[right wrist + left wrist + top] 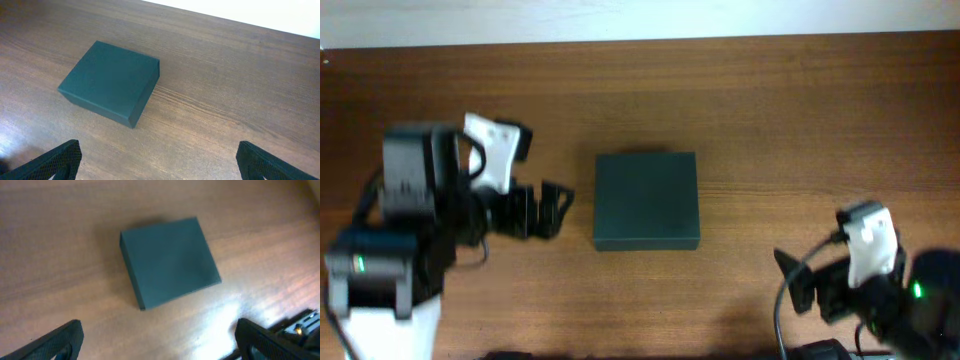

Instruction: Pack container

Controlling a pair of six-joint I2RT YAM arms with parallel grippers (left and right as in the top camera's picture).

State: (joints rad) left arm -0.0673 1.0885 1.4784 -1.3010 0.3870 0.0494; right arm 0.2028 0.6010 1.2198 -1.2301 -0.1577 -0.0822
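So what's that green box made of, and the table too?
The green box looks like cardboard or stiff paperboard with a matte finish: it has flat faces, crisp edges and no shine. It might be covered board, but the pictures cannot settle that. The table looks like wood or a wood-look laminate. It has brown streaky grain, and a soft patch of glare in the left wrist view.

Overhead: looks straight down on the brown wood-grain counter (770,110), with the dark green matte rectangular box (647,200) dead centre. Left wrist: high at 9 o'clock, facing 3, box near, left claw (160,342) tips in the bottom corners. Right wrist: at 4 o'clock, facing about 10, box farther off. All three views share the box.
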